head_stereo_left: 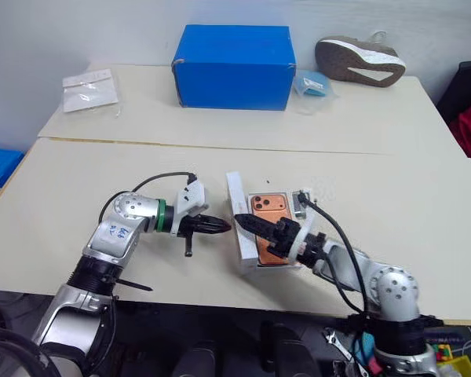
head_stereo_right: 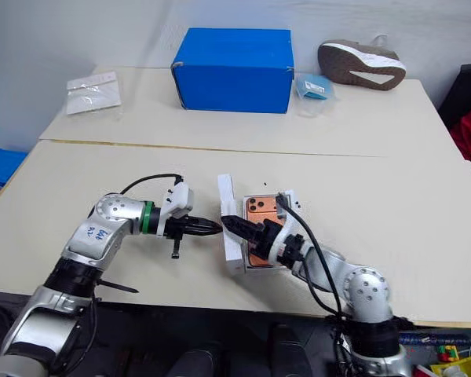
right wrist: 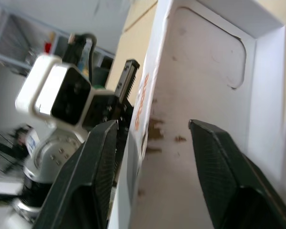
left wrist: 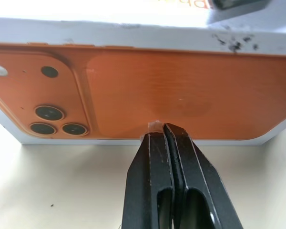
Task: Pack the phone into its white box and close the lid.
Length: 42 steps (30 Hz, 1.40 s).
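Left gripper (head_stereo_left: pixel 224 227) has its two black fingers pressed together, with nothing between them. The tips sit at the outer printed face of the lid (head_stereo_left: pixel 234 196). Right gripper (head_stereo_left: pixel 247 223) reaches in from the right with its fingers (right wrist: pixel 95 162) apart, holding nothing and facing the lid's brown-marked white inside.

**Position of parts**
- The phone (head_stereo_left: pixel 273 206) lies back up in the white box (head_stereo_left: pixel 275 269), near the front of the table (head_stereo_left: pixel 141 173).
- The lid stands on its long edge along the left side of the white box, between the two grippers.

**Step in hand**
Packing appears done. Closing the lid is under way: the lid is raised on edge and not yet laid over the white box.

**Next move**
1. The lid must tip rightward and come down square on the rim of the white box.
2. The right gripper lies over the phone, in the lid's path, so it probably has to withdraw to the right first.
3. The left gripper is placed to push from the left.

**Edges and room**
- The white box sits close to the near table edge, so a hard push could slide it.
- Open table lies left and right.
- The blue box (head_stereo_left: pixel 234 67) and the shoe (head_stereo_left: pixel 357 59) stand far off.
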Each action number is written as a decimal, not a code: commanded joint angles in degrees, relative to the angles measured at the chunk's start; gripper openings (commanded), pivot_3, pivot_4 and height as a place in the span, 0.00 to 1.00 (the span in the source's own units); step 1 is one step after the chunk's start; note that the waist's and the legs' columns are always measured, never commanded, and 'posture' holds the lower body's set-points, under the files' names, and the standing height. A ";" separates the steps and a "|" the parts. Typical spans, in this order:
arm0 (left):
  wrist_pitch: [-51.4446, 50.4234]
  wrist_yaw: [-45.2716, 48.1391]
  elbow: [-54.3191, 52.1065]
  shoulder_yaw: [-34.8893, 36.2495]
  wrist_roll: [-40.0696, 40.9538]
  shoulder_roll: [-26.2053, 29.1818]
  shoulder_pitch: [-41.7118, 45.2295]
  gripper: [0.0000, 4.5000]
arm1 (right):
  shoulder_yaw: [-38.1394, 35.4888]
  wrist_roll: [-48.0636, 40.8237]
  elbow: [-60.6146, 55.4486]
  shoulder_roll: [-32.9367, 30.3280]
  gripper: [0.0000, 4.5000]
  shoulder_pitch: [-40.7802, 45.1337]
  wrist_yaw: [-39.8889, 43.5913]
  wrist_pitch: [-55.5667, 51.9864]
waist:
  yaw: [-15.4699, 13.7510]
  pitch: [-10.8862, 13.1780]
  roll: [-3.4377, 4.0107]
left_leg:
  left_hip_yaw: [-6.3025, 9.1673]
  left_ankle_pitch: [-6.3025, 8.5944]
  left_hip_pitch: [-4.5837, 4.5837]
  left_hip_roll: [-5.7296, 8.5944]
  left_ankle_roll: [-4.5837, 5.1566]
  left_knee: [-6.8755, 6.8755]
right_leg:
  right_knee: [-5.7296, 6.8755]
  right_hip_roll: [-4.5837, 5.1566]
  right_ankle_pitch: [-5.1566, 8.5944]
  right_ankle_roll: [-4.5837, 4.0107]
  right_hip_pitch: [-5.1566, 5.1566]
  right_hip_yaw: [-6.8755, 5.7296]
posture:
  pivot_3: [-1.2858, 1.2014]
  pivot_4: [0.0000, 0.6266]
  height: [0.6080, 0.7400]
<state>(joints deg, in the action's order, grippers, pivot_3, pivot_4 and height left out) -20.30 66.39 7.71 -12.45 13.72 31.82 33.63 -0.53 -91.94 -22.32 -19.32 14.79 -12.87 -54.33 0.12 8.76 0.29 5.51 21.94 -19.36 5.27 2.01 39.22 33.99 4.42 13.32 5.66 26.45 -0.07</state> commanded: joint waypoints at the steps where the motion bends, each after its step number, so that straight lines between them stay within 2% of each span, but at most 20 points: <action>1: 1.15 0.12 -0.99 -0.20 -0.08 -0.98 0.81 0.00 | -4.57 -3.45 -5.97 -7.48 0.53 -1.50 4.21 -1.29 | -0.19 0.01 -0.02 | -0.01 0.00 -0.01 0.00 0.01 0.00 | -0.03 0.00 0.00 0.00 -0.01 0.00 | 0.52 0.24 1.00; 4: 1.62 0.03 -0.49 -0.34 -0.35 -1.93 1.12 0.00 | -9.41 -3.02 -9.91 -17.18 0.53 -4.61 11.55 -2.87 | -0.90 -0.01 -0.08 | -0.02 -0.01 -0.07 0.01 0.04 0.01 | -0.12 0.03 -0.01 0.01 -0.05 -0.02 | 0.52 0.24 1.00; 8: 2.52 0.27 0.34 -0.69 -0.43 -3.58 2.01 0.00 | -15.17 4.89 -15.53 -28.45 0.53 -11.19 25.00 -3.24 | -1.71 0.00 -0.13 | -0.03 0.00 -0.12 -0.04 0.09 0.04 | -0.18 0.02 -0.02 0.04 -0.08 -0.05 | 0.52 0.24 1.00; 13: 3.83 0.88 2.09 -1.84 -0.80 -5.88 4.04 0.00 | -17.28 16.45 -19.51 -34.59 0.53 -17.59 36.23 0.73 | -1.74 0.00 -0.23 | -0.05 0.01 -0.12 -0.02 0.11 0.08 | -0.17 0.03 -0.04 0.08 -0.11 -0.02 | 0.52 0.24 1.00; 18: 5.84 1.40 4.82 -3.52 -1.79 -8.86 6.77 0.00 | -17.22 23.20 -19.24 -34.82 0.53 -19.67 39.55 3.27 | -1.71 0.02 -0.27 | -0.15 0.01 -0.06 -0.02 0.11 0.11 | -0.14 0.02 -0.06 0.11 -0.11 0.04 | 0.52 0.24 1.00; 19: 6.08 1.42 5.20 -3.72 -1.88 -9.43 7.28 0.00 | -17.20 24.34 -19.08 -34.70 0.50 -20.13 39.90 3.61 | -1.77 0.02 -0.27 | -0.15 0.01 -0.07 -0.02 0.11 0.11 | -0.15 0.02 -0.06 0.11 -0.11 0.03 | 0.52 0.24 1.00; 21: 6.00 1.57 5.47 -3.60 -1.68 -9.96 8.07 0.00 | -17.10 26.35 -18.83 -34.36 0.39 -21.03 40.55 4.18 | -1.83 0.02 -0.28 | -0.15 0.01 -0.08 -0.01 0.11 0.11 | -0.16 0.03 -0.06 0.11 -0.11 0.03 | 0.52 0.24 1.00; 26: 3.20 3.82 4.34 -0.39 0.91 -7.10 9.80 0.00 | -16.56 32.00 -18.86 -34.32 0.01 -24.42 43.65 6.24 | -1.69 0.03 -0.30 | -0.15 0.01 -0.08 -0.01 0.10 0.11 | -0.14 0.02 -0.06 0.11 -0.09 0.03 | 0.52 0.24 1.00; 30: 5.46 6.87 7.55 -0.27 -1.30 -1.39 9.42 0.00 | -15.53 38.06 -18.87 -34.54 0.01 -26.63 45.96 8.62 | -1.52 0.03 -0.29 | -0.19 0.01 -0.02 -0.04 0.08 0.11 | -0.11 -0.02 -0.06 0.11 -0.09 0.08 | 0.52 0.24 1.00; 33: 8.12 6.80 11.49 -1.34 -3.58 -0.47 9.81 0.00 | -14.89 41.35 -18.22 -34.16 0.01 -26.64 46.91 9.81 | -1.75 0.03 -0.29 | -0.19 0.01 0.02 0.01 0.09 0.11 | -0.12 0.00 -0.06 0.11 -0.12 0.08 | 0.52 0.24 1.00; 36: 11.42 4.67 15.75 -2.91 -6.40 -3.15 11.14 0.00 | -13.67 44.61 -16.79 -33.81 0.01 -25.16 47.65 11.14 | -2.18 0.03 -0.31 | -0.18 0.01 0.00 0.03 0.10 0.12 | -0.14 0.01 -0.06 0.11 -0.14 0.04 | 0.52 0.24 1.00; 42: 15.10 3.32 21.21 -4.69 -9.33 -9.02 13.79 0.00 | -9.82 45.52 -15.30 -31.49 0.01 -18.81 47.63 10.41 | -2.93 0.05 -0.36 | -0.18 0.04 -0.14 0.03 0.13 0.22 | -0.18 0.01 -0.07 0.12 -0.08 -0.04 | 0.52 0.24 1.00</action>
<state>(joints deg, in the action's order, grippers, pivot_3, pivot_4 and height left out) -6.87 70.23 28.55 -16.84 5.04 23.82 45.83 -11.18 -46.38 -37.47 -51.56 -5.21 34.30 -44.08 -2.81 8.81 -0.07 5.32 21.99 -19.52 5.29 2.14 39.47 33.81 4.42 13.25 5.77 26.38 -0.14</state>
